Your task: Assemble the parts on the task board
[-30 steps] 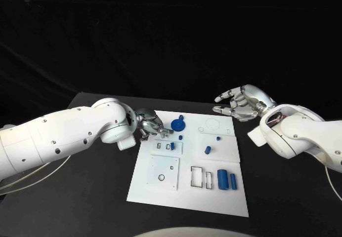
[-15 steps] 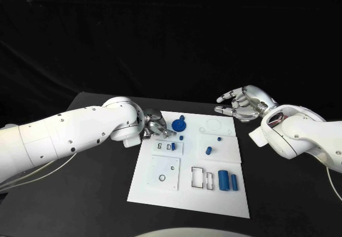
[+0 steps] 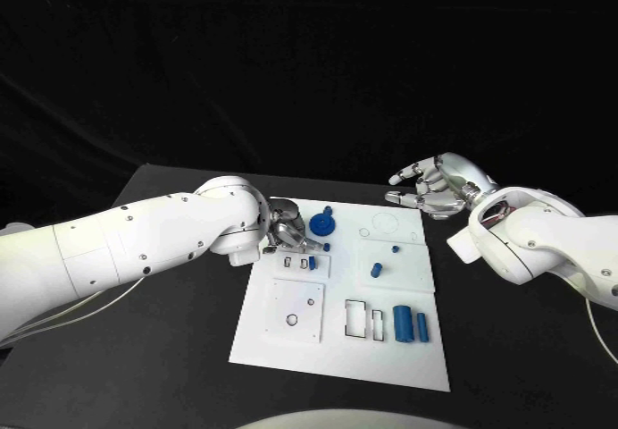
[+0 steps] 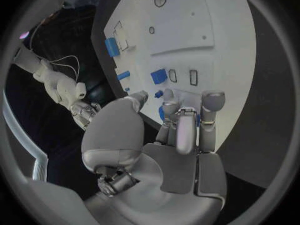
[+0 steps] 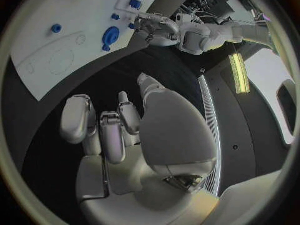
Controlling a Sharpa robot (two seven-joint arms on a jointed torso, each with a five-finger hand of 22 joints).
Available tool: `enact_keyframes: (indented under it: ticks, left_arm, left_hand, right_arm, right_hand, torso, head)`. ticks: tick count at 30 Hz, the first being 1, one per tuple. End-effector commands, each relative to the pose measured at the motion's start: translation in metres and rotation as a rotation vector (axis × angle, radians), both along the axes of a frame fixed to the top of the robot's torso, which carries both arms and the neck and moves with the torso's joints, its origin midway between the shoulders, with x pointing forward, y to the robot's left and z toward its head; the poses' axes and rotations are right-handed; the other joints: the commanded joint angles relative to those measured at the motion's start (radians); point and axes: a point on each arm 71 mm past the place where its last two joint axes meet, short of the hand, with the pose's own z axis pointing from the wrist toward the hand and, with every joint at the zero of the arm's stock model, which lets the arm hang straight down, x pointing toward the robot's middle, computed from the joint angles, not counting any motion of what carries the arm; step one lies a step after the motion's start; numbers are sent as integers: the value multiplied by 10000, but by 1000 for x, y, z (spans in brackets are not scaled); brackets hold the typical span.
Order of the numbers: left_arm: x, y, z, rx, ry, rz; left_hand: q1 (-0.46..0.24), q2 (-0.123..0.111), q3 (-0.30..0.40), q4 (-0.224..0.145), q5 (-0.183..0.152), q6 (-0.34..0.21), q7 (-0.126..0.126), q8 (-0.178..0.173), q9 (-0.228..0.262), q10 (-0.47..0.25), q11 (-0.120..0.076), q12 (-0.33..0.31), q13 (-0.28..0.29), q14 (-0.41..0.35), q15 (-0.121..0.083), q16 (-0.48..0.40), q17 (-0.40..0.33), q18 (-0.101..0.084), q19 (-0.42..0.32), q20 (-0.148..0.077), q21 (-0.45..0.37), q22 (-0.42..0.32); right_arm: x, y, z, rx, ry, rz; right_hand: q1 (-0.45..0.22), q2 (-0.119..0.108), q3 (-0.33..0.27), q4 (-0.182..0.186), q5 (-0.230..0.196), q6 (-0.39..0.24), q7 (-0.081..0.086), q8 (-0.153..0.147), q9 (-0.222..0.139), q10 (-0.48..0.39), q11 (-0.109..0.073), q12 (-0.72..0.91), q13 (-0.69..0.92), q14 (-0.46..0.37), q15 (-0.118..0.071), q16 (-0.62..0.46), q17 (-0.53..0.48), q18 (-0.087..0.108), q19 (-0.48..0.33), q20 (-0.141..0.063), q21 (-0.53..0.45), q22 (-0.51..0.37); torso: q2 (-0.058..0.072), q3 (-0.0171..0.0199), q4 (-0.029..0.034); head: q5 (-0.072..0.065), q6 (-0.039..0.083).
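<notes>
Head view. The white task board (image 3: 338, 295) lies in the middle of the frame on the black table (image 3: 154, 357). My left hand (image 3: 286, 231) reaches in from the left to the board's upper left corner, its fingers bent down just beside a round blue disc (image 3: 322, 223) and above a small blue block (image 3: 312, 263); whether it holds anything I cannot tell here. A short blue peg (image 3: 375, 271) stands at the board's centre, and two blue cylinders (image 3: 411, 324) lie side by side at the lower right. My right hand (image 3: 438, 186) hangs at the upper right of the frame, off the board, fingers loosely curled apart and holding nothing.

Left wrist view. My left hand (image 4: 164, 135) sits over the board's edge (image 4: 219, 75); its fingertips (image 4: 212, 101) come down near a blue square piece (image 4: 159, 76), and blue shows between the fingers, but a grasp cannot be confirmed.

Right wrist view. My right hand (image 5: 125, 125) is over bare table, unclenched and holding nothing; the board (image 5: 56, 40) lies at the upper left of the frame.
</notes>
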Motion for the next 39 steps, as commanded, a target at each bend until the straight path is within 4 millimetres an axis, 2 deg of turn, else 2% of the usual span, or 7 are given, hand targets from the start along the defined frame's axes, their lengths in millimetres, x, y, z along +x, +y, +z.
enact_keyframes:
  ticks: [1,7,12,16,22,39]
  left_arm:
    - [-2,-3,-2,285,212,-338]
    - [-3,-7,-2,334,293,-483]
    - [-4,-10,-3,390,394,-618]
    - [-5,-12,-3,433,459,-692]
    - [-5,-12,-4,502,530,-732]
    - [-3,-14,-8,677,685,-812]
  left_hand:
    - [-16,-1,-46,7,-28,-9,-58,48,12,-67,7,-39,-5,276,-80,-2,463,-102,-21,-30,35,16]
    - [-31,15,-66,9,-27,-43,-53,55,26,-170,11,-118,-134,257,-78,-21,420,-92,-63,-30,9,-41]
    - [-13,36,-70,1,-17,-74,-50,60,38,-206,14,-143,-165,252,-75,-23,417,-90,-81,-29,6,-50]
    - [-6,40,-71,-1,-15,-84,-48,61,42,-215,15,-149,-171,247,-74,-29,405,-90,-86,-28,4,-53]
    - [23,63,-69,-6,-9,-105,-46,70,54,-216,18,-145,-158,251,-70,-19,426,-89,-102,-26,2,-60]
    - [344,248,11,-24,20,-198,-36,144,141,-279,27,-164,-203,259,-58,20,495,-93,-143,-11,49,-3]
  right_arm:
    - [0,2,-1,-137,48,147]
    - [0,2,-1,-146,64,149]
    - [0,3,-1,-147,66,146]
    - [0,2,-1,-149,63,135]
    - [1,3,-2,-152,63,133]
    - [1,3,-2,-166,91,139]
  right_hand:
    - [-67,-32,-9,56,53,94,9,31,15,27,-27,62,13,792,7,-31,1556,62,8,-38,-23,-12]
    - [-63,-35,-8,62,62,96,8,34,16,25,-29,59,8,791,6,-33,1552,61,10,-39,-22,-10]
    - [-59,-37,-5,69,73,98,6,37,17,5,-30,37,-19,786,4,-41,1531,68,-4,-41,-51,-33]
    - [-59,-37,-5,69,73,98,6,37,17,5,-30,37,-19,786,4,-41,1531,68,-4,-41,-51,-33]
    - [-59,-37,-5,69,73,98,6,37,17,5,-30,37,-19,786,4,-41,1531,68,-4,-41,-51,-33]
    - [-51,-38,1,82,83,100,3,43,19,6,-32,40,-19,784,1,-44,1524,69,-4,-44,-57,-35]
  torso:
    - [-8,8,7]
    - [1,-8,9]
    - [-7,8,6]
    - [0,-6,15]
    - [0,4,4]
    - [7,0,6]
  head:
    - [0,-47]
    - [-8,-75]
    - [-9,-132]
    - [-20,-147]
    - [-10,-194]
    - [-32,-219]
